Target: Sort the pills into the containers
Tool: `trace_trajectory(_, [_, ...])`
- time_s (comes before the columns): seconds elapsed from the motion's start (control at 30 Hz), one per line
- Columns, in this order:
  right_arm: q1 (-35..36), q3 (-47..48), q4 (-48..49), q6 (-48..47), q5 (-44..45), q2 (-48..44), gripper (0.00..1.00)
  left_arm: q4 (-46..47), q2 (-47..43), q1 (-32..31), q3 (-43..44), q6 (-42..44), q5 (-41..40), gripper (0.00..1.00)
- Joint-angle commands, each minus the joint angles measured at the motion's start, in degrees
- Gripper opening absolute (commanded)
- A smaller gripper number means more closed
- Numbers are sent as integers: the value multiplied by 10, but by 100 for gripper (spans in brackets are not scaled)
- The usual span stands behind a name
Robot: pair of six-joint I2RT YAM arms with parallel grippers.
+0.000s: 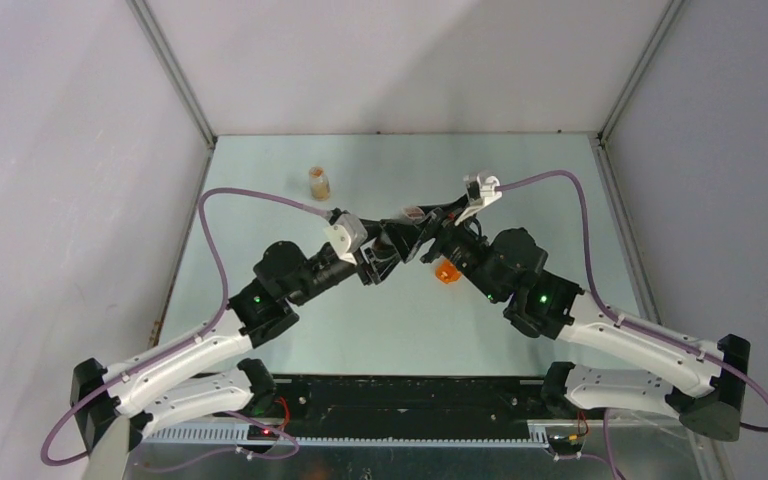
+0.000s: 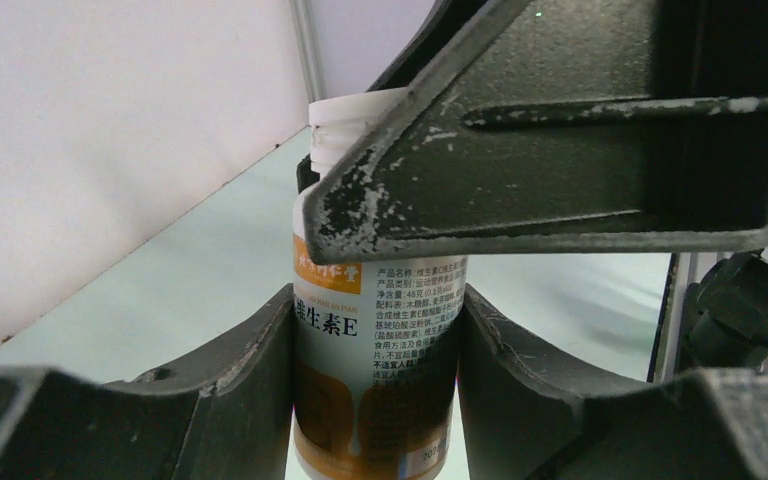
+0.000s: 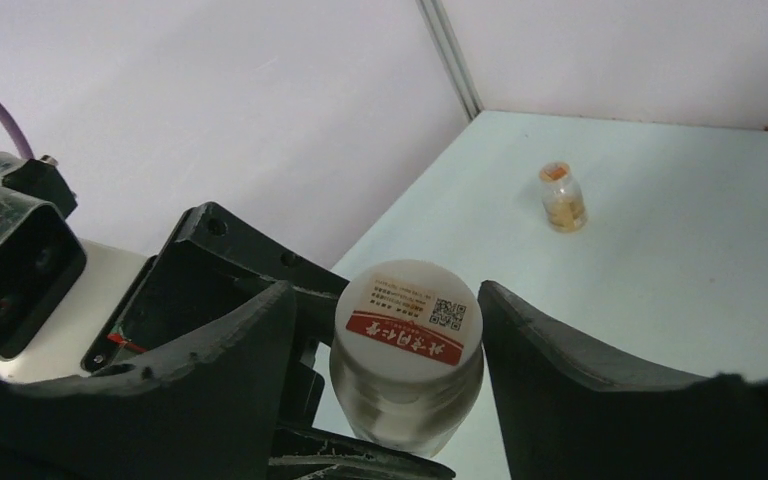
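A white pill bottle (image 2: 380, 310) with an orange and white label stands upright between the fingers of my left gripper (image 2: 378, 390), which is shut on its body. In the top view the bottle (image 1: 412, 213) is held above the middle of the table, where the two grippers meet. My right gripper (image 3: 385, 360) straddles the bottle's white cap (image 3: 408, 320). Its right finger is at the cap's edge and a gap shows on the left side. One right finger (image 2: 560, 130) crosses in front of the bottle's top in the left wrist view.
A small clear vial (image 1: 319, 183) with orange pills stands at the back left of the table, and it also shows in the right wrist view (image 3: 563, 197). A small orange object (image 1: 446, 271) lies on the table beside the right arm. Side walls close the table (image 1: 520, 160) in.
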Motion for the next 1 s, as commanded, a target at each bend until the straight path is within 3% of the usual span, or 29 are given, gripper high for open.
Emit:
trace_trajectory(0.0, [4, 37, -32, 0, 27, -2, 69, 17, 0, 3, 17, 6, 17, 0])
trace_trajectory(0.1, [4, 38, -57, 11, 32, -4, 68, 26, -4, 3, 15, 1, 4, 0])
trace_trajectory(0.23, [4, 38, -74, 17, 24, -2, 75, 35, -7, 3, 13, -6, 2, 0])
trace_trajectory(0.5, [2, 38, -78, 34, -16, 3, 51, 46, -18, 4, 3, -20, 1, 0])
trace_trajectory(0.57, [0, 39, -73, 34, -36, 7, 49, 45, -19, 4, 2, -20, -1, 1])
trace_trajectory(0.8, [-13, 80, -129, 66, -78, 44, 57, 90, -34, 4, -33, -36, -21, 17])
trace_trajectory(0.87, [-13, 83, -132, 70, -82, 50, 49, 89, -35, 4, -35, -39, -26, 18])
trace_trajectory(0.97, [-19, 84, -130, 72, -101, 53, 28, 91, -36, 4, -41, -42, -35, 23])
